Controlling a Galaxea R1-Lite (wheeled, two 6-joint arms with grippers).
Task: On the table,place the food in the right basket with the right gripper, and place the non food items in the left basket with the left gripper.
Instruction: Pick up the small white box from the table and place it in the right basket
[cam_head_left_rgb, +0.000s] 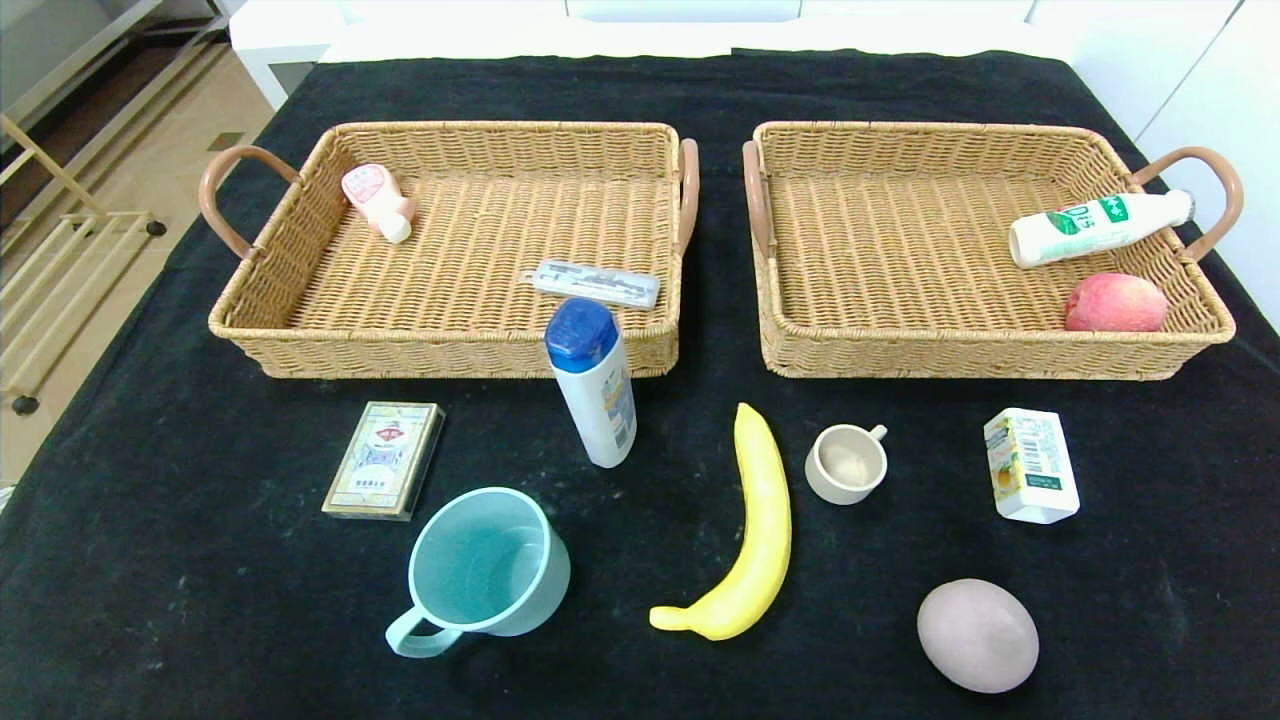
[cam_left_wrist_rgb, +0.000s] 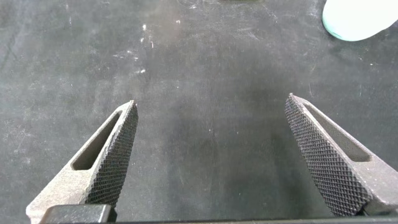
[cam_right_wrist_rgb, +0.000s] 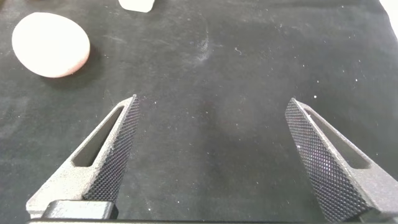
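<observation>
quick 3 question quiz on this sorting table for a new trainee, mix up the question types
1. True or false: the banana already lies in the right basket.
2. Which item stands upright just in front of the left basket? A) teal mug B) white bottle with blue cap C) juice carton
3. Fill in: in both wrist views, the left gripper and the right gripper hang over bare black cloth with jaws ____.

Key: 1 false, it lies on the table; 2 B; 3 open.
</observation>
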